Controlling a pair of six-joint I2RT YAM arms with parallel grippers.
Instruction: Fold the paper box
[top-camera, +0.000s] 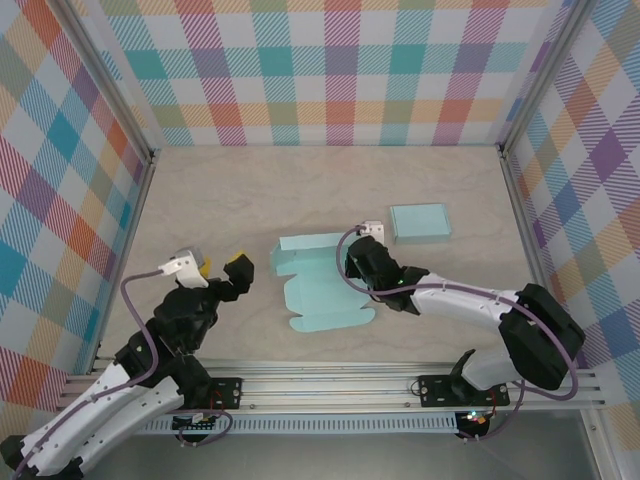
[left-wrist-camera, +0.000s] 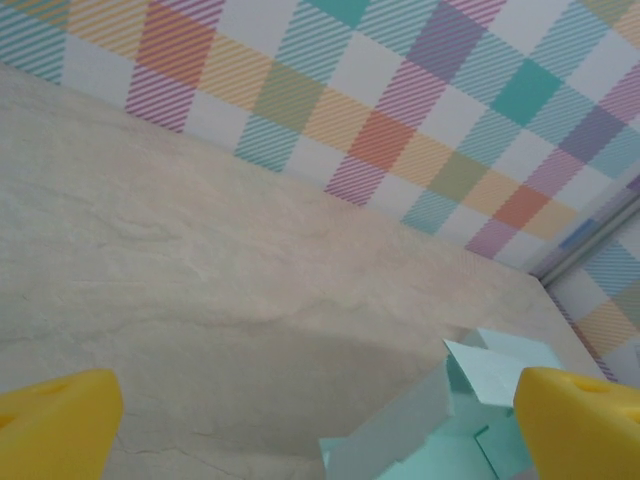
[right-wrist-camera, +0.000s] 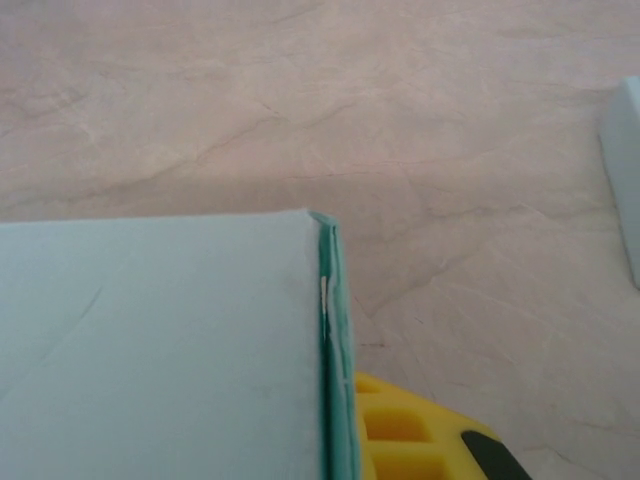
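Note:
The teal paper box (top-camera: 318, 290) lies partly folded in the middle of the table, its far wall standing up. My right gripper (top-camera: 358, 264) is shut on the box's right side wall. In the right wrist view the doubled wall edge (right-wrist-camera: 335, 340) runs between the jaws, with one yellow finger (right-wrist-camera: 415, 440) beside it and the other hidden behind the teal panel (right-wrist-camera: 150, 340). My left gripper (top-camera: 222, 267) hovers open just left of the box, touching nothing. In the left wrist view its yellow fingertips (left-wrist-camera: 55, 425) frame bare table, and the box's raised flaps (left-wrist-camera: 400, 430) show at lower right.
A second, finished teal box (top-camera: 419, 221) sits behind and right of the right gripper, also at the right edge of the right wrist view (right-wrist-camera: 625, 170). Plaid walls enclose the table (top-camera: 250, 200) on three sides. A metal rail (top-camera: 330, 375) runs along the near edge.

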